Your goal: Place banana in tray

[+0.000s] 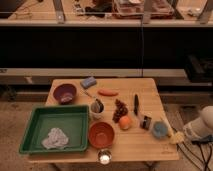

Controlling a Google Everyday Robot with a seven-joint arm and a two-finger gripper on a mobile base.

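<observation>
The green tray [37, 131] sits at the table's front left with a crumpled white cloth [54, 138] in it. A pale yellow, slim shape that looks like the banana [172, 135] lies at the table's right edge, beside a blue-grey round object [159, 129]. My gripper [183, 135] is at the end of the white arm [201, 127], off the table's right side and right next to the banana's outer end. I cannot tell whether it touches the banana.
A purple bowl [65, 92], blue sponge [88, 82], carrot [107, 92], cup with utensils [96, 106], grapes [119, 110], orange fruit [125, 122], black knife [135, 104], orange bowl [101, 134] and a small white cup [104, 158] are also on the table.
</observation>
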